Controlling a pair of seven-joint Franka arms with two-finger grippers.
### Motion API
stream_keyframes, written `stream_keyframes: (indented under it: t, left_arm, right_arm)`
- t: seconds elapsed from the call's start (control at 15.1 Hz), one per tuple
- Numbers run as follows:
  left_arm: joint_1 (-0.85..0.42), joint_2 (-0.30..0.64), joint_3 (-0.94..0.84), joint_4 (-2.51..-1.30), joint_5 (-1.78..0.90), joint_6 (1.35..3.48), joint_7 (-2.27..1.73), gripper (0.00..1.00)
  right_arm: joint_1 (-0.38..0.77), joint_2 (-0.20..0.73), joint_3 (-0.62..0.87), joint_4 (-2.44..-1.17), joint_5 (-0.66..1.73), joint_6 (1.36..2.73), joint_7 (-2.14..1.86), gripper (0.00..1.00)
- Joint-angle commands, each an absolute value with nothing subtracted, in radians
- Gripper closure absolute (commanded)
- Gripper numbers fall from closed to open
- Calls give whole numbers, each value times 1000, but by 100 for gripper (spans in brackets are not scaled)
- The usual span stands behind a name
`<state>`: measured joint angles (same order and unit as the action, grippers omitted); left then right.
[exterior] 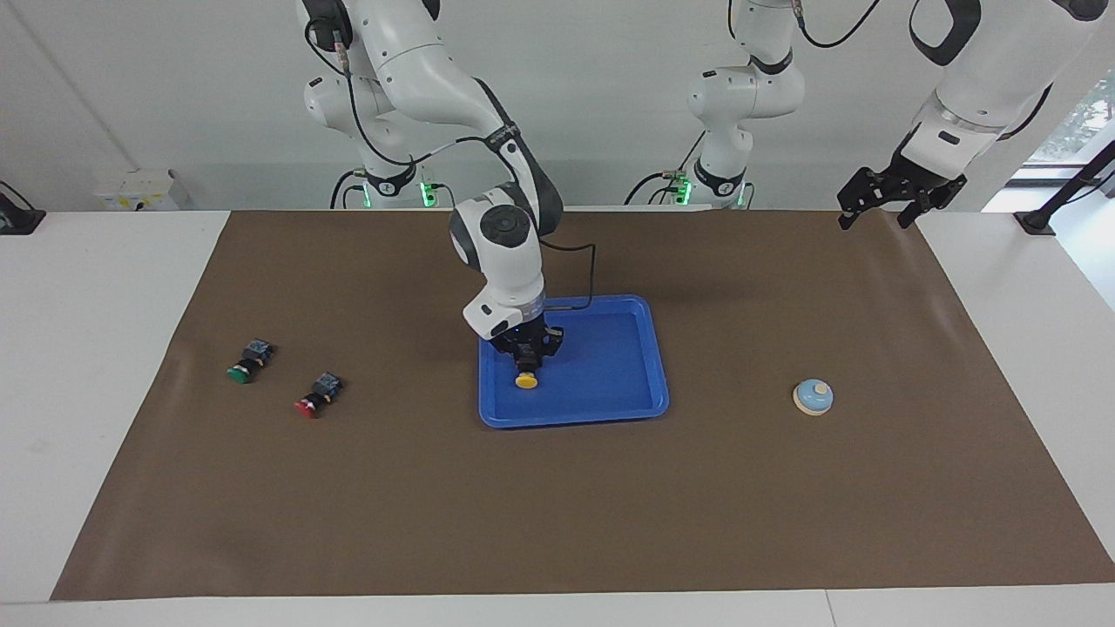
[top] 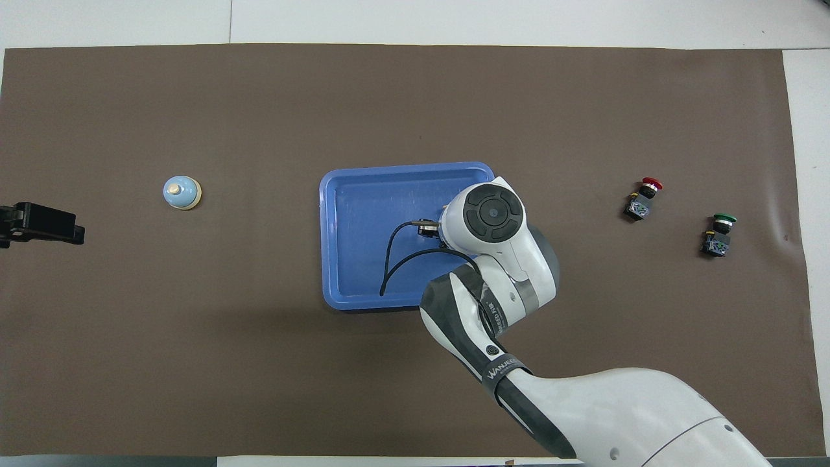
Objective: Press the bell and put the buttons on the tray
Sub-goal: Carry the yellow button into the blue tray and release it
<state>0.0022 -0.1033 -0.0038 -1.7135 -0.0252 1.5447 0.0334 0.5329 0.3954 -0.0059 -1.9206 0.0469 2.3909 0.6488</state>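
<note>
A brown mat covers the white surface (exterior: 104, 366) in front of a plain pale wall, and both arms come in from the robots' end. The right hand (exterior: 526, 361) is down inside the tray (exterior: 618, 370), closed on the black body of the yellow button (exterior: 526, 380), whose cap points away from the robots and sits at or just above the tray floor; from overhead the wrist hides both of them. The tray lies mid-surface, a stiff shallow plastic pan that looks light enough to slide if knocked. Toward the right arm's end of the surface lie the red button (exterior: 314, 398) and the green button (exterior: 247, 363), each on its side, apart from one another and well away from the tray. They appear small, rigid and light, with smooth rounded caps likely to slip, so the squarer black body is the better place to pinch, across its flat sides. The bell (exterior: 813, 396) stands alone toward the left arm's end; it should need only a downward tap on its pale centre knob, not a grasp. The left hand (exterior: 897, 198) waits raised over the middle of the mat's edge at that end, its fingers spread.
</note>
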Motion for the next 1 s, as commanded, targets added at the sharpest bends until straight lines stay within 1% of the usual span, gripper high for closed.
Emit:
stream_keyframes:
  t: [0.0,0.13,0.33,0.53,0.73,0.93]
  left_arm:
    - [0,-100,2,-1698,-35,1531,38,0]
    - [0,-100,2,-1698,-35,1531,38,0]
    - [0,-100,2,-1698,-35,1531,38,0]
    - [0,-100,2,-1698,-35,1531,38,0]
    - [0,-100,2,-1698,-35,1531,38,0]
    - [0,-100,2,-1698,-35,1531,38,0]
  right_arm:
    - [520,387,-2,-1937,57,2387,655,1]
    - [506,365,-12,-1919,58,2312,652,0]
    - [453,286,-14,-1885,58,2182,650,0]
    - [352,206,-14,-1884,57,2100,618,0]
    - [232,189,-15,-1885,49,2043,520,0]
    - [120,186,-17,-1905,35,2048,425,0]
